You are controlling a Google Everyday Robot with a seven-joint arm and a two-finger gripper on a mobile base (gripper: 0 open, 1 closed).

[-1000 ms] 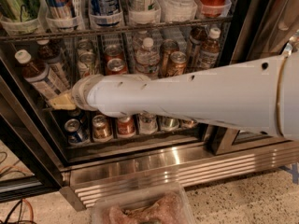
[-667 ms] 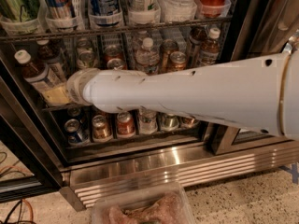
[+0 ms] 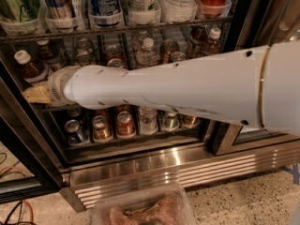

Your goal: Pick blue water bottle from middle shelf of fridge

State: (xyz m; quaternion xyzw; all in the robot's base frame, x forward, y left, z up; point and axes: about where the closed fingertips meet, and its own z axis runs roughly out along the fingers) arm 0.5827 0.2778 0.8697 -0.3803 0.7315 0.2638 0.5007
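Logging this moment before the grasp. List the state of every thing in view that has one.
fridge: door open, racks stocked.
blue water bottle: capped, standing at the left end of the middle shelf.
gripper: inside the fridge, just below and right of the blue water bottle.
clear water bottle: upright, capped.
bottom-shelf cans: upright.

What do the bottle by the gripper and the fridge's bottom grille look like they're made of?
The blue water bottle, just above the gripper at the left, looks like clear glossy plastic: dark liquid shows through, and it has a white screw cap. The base grille looks like stainless steel: ribbed, silvery, reflective.
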